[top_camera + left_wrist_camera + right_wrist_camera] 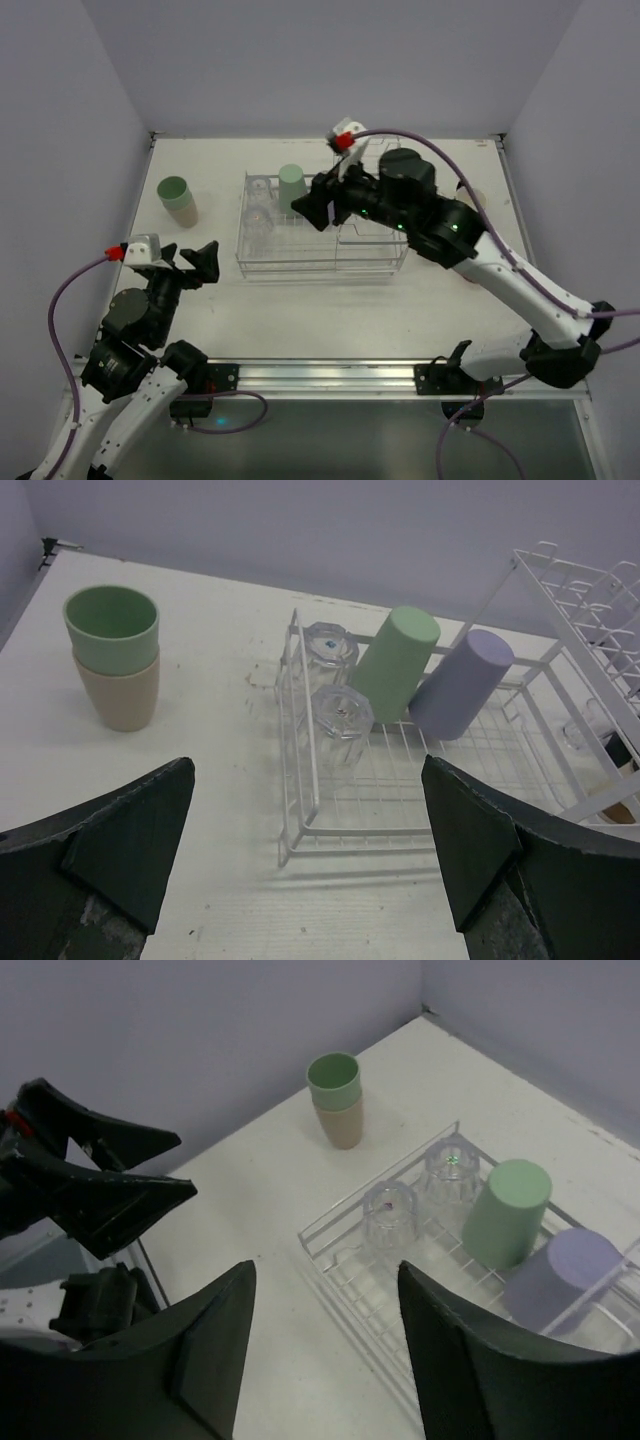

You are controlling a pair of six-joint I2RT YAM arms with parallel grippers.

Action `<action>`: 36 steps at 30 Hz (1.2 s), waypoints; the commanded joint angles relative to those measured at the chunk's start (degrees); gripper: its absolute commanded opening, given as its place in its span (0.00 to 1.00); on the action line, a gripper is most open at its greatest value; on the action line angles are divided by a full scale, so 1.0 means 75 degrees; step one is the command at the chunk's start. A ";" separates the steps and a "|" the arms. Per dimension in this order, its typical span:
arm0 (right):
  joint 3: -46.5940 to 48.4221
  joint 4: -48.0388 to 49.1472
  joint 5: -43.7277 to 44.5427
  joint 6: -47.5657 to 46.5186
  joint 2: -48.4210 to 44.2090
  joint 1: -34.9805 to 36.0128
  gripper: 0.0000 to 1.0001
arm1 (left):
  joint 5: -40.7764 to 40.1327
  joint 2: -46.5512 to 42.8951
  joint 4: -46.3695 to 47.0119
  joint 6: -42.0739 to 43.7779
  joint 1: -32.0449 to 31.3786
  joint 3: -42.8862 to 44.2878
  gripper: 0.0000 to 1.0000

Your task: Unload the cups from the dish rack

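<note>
Bare table (215, 790) separates the stacked cups (112, 660) from the dish rack (298, 765), whose wire wall fences the upturned glasses (342, 720).

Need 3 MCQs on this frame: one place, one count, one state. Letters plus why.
1. Where does the stacked green-and-beige cup pair stand?
A) in the basket
B) on the table, outside the dish rack
C) on the tall divider section

2. How many clear glasses sit in the rack's basket?
A) one
B) two
C) four

3. The left pincer is:
A) shut on a glass
B) shut on the lavender tumbler
C) open, empty

Key: 1 B, the pair stands on bare table beside the rack. 2 B, two upturned glasses at the basket's end. 3 C, fingers wide apart with nothing between.
</note>
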 commanded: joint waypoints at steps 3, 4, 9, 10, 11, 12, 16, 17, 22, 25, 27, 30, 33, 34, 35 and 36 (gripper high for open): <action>0.1717 -0.1222 -0.0692 -0.1060 0.2281 0.0649 0.69 | -0.1020 -0.0031 -0.0186 -0.0310 0.0088 0.0283 1.00; 0.1881 -0.1234 -0.0715 -0.1060 0.2551 0.0639 0.73 | -0.1067 -0.0043 -0.0198 -0.0346 0.0100 0.0283 1.00; 0.3194 -0.1796 -0.0704 -0.1189 0.4368 0.0639 0.83 | -0.1079 -0.0066 -0.0175 -0.0358 0.0123 0.0259 1.00; 0.3323 -0.1843 -0.0564 -0.1213 0.4556 0.0639 0.86 | -0.1068 -0.0055 -0.0163 -0.0346 0.0123 0.0259 1.00; 0.3452 -0.1890 -0.0493 -0.1271 0.4894 0.0627 0.87 | -0.1044 -0.0031 -0.0163 -0.0358 0.0135 0.0259 1.00; 0.3488 -0.1890 -0.0400 -0.1306 0.5025 0.0615 0.87 | -0.1032 -0.0020 -0.0163 -0.0346 0.0147 0.0259 1.00; 0.3652 -0.1879 -0.0188 -0.1307 0.5646 0.0522 0.91 | -0.0951 0.0039 -0.0140 -0.0346 0.0158 0.0248 1.00; 0.3769 -0.1855 -0.0165 -0.1237 0.5763 0.0440 0.92 | -0.0916 0.0039 -0.0128 -0.0334 0.0170 0.0248 1.00; 0.4133 -0.1878 -0.0211 -0.1201 0.6571 0.0252 0.92 | -0.0833 0.0039 -0.0105 -0.0346 0.0217 0.0224 1.00; 0.4273 -0.1844 -0.0258 -0.1166 0.6842 0.0123 0.92 | -0.0775 0.0062 -0.0093 -0.0323 0.0241 0.0224 1.00; 0.4320 -0.1750 -0.0246 -0.1061 0.7053 0.0006 0.92 | -0.0728 0.0063 -0.0070 -0.0323 0.0264 0.0224 1.00; 0.4332 -0.1586 -0.0293 -0.1014 0.7217 -0.0111 0.92 | -0.0658 0.0086 -0.0046 -0.0311 0.0299 0.0213 1.00; 0.4344 -0.1410 -0.0375 -0.1060 0.7334 -0.0135 0.91 | -0.0564 0.0109 0.0001 -0.0276 0.0334 0.0201 1.00; 0.4367 -0.1329 -0.0387 -0.1049 0.7370 -0.0135 0.89 | -0.0540 0.0144 0.0012 -0.0276 0.0357 0.0189 1.00; 0.4367 -0.1293 -0.0387 -0.1037 0.7405 -0.0135 0.89 | -0.0494 0.0156 0.0012 -0.0276 0.0369 0.0201 1.00; 0.4379 -0.1258 -0.0387 -0.1037 0.7475 -0.0123 0.89 | -0.0459 0.0180 0.0012 -0.0264 0.0393 0.0201 1.00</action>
